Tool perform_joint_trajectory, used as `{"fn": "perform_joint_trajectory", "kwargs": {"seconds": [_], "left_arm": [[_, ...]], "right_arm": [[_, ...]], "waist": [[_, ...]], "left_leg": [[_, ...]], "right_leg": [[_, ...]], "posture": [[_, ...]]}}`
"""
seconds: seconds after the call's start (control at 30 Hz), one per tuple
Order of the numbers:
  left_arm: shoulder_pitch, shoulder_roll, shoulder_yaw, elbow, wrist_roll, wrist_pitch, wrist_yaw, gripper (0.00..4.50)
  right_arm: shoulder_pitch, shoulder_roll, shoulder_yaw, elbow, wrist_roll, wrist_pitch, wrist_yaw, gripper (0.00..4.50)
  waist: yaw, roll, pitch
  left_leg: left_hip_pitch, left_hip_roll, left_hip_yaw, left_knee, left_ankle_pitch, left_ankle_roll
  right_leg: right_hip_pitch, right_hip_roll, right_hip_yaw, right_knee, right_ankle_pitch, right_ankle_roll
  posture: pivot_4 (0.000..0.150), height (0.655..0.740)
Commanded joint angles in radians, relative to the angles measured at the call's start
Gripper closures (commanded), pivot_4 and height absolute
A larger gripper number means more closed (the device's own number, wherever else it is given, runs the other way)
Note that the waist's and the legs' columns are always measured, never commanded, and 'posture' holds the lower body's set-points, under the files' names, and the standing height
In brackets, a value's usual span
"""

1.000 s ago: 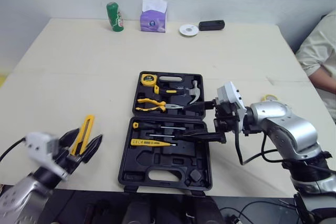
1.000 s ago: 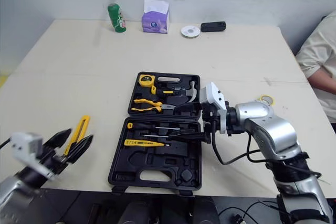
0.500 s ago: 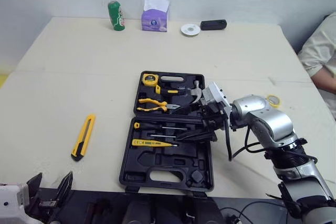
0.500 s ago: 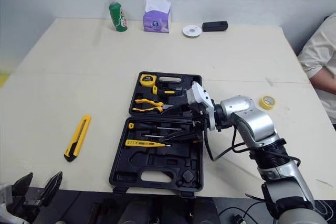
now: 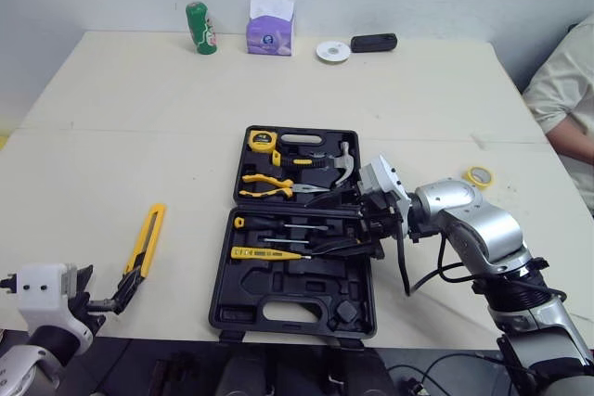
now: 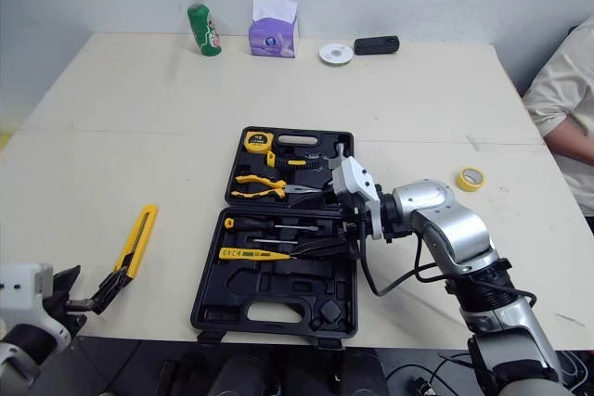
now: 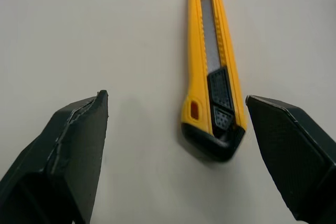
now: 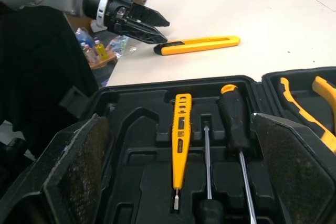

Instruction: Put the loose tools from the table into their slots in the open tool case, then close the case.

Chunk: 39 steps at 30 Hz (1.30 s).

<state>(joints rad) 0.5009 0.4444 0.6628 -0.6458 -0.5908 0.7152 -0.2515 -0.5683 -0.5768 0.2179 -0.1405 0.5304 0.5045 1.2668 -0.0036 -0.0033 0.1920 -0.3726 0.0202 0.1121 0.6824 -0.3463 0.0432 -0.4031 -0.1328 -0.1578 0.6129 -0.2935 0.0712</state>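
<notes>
Left of open tool case [image 5: 243, 285], near table [image 5: 139, 118] front edge, utility knife [image 5: 146, 243] lay loose. Left gripper [image 7: 176, 98], fingers spread wide, sat just short of knife's black end, apparently lined up for grasp. Right gripper [image 5: 351, 222], likewise spread and empty, hovered over seated screwdrivers [image 8: 236, 124], judged idle.

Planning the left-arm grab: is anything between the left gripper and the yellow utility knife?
No. In the left wrist view the open left gripper has just bare table ahead, then the utility knife, black end nearest; nothing else lies between.
</notes>
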Motion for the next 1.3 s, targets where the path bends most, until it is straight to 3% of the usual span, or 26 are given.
{"fn": "perform_joint_trajectory", "kwargs": {"seconds": [0.03, 0.47, 0.57, 0.7, 0.73, 0.83, 1.0, 1.13, 1.3], "left_arm": [[-0.035, 0.040, -0.039, 0.026, 0.004, 0.027, -0.021, 0.06], [-0.160, 0.096, -0.152, 0.120, 0.065, 0.059, -0.043, 0.06], [-0.170, 0.098, -0.163, 0.131, 0.090, 0.038, -0.052, 0.90], [-0.176, 0.098, -0.163, 0.147, 0.107, 0.023, -0.067, 2.77], [-0.176, 0.098, -0.164, 0.149, 0.110, 0.020, -0.070, 2.93], [-0.177, 0.105, -0.161, 0.155, 0.127, 0.003, -0.081, 2.93], [-0.223, 0.223, -0.168, 0.092, 0.151, -0.014, -0.151, 2.93], [-0.300, 0.379, -0.178, 0.035, 0.082, 0.014, -0.304, 2.99], [-0.399, 0.561, -0.300, -0.079, -0.072, 0.060, -0.543, 3.01]], "right_arm": [[0.004, 0.001, -0.040, -0.076, 0.028, 0.015, -0.030, 0.00], [0.056, -0.021, -0.075, -0.158, 0.057, 0.051, -0.098, 0.00], [0.053, -0.017, -0.083, -0.163, 0.061, 0.050, -0.114, 0.00], [0.050, -0.009, -0.102, -0.170, 0.086, 0.063, -0.136, 0.00], [0.050, -0.009, -0.104, -0.172, 0.089, 0.066, -0.136, 0.00], [0.054, -0.014, -0.107, -0.176, 0.093, 0.068, -0.137, 0.00], [0.057, -0.025, -0.114, -0.184, 0.104, 0.075, -0.141, 0.00], [0.085, -0.070, -0.128, -0.207, 0.125, 0.114, -0.130, 0.00], [0.183, -0.157, -0.147, -0.277, 0.151, 0.169, -0.120, 0.00]], "waist": [[0.001, 0.000, 0.000], [0.008, 0.002, 0.001], [0.007, 0.002, 0.001], [0.007, 0.002, 0.001], [0.007, 0.002, 0.001], [0.007, 0.002, 0.001], [0.006, 0.002, 0.001], [0.007, 0.002, 0.001], [0.002, 0.004, 0.002]], "left_leg": [[0.000, 0.000, 0.000, 0.000, 0.000, 0.000], [0.000, 0.000, 0.000, 0.000, 0.001, -0.002], [0.000, 0.000, 0.000, 0.000, 0.001, -0.002], [0.000, 0.000, 0.000, 0.000, 0.001, -0.002], [0.000, 0.000, 0.000, 0.000, 0.001, -0.002], [0.000, 0.000, 0.000, -0.001, 0.001, -0.002], [0.000, 0.000, 0.000, -0.001, 0.001, -0.002], [-0.004, 0.000, 0.000, -0.001, 0.001, -0.002], [-0.004, -0.001, 0.000, -0.002, 0.001, -0.002]], "right_leg": [[0.000, 0.000, 0.000, 0.000, 0.000, 0.000], [0.000, 0.000, 0.000, 0.001, 0.000, 0.000], [-0.001, 0.000, 0.000, 0.002, 0.000, 0.000], [-0.001, 0.000, 0.000, 0.001, 0.000, 0.000], [-0.001, 0.000, 0.000, 0.001, 0.000, 0.000], [-0.001, -0.001, 0.000, 0.001, 0.000, 0.000], [-0.002, -0.001, 0.000, 0.002, 0.000, 0.000], [-0.005, -0.001, 0.000, 0.002, 0.000, 0.000], [-0.005, -0.001, 0.001, 0.000, 0.000, 0.000]], "posture": [[0.150, 0.7316], [0.150, 0.7316], [0.150, 0.7316], [0.150, 0.7316], [0.150, 0.7316], [0.150, 0.7316], [0.150, 0.7316], [0.150, 0.7316], [0.150, 0.7316]]}}
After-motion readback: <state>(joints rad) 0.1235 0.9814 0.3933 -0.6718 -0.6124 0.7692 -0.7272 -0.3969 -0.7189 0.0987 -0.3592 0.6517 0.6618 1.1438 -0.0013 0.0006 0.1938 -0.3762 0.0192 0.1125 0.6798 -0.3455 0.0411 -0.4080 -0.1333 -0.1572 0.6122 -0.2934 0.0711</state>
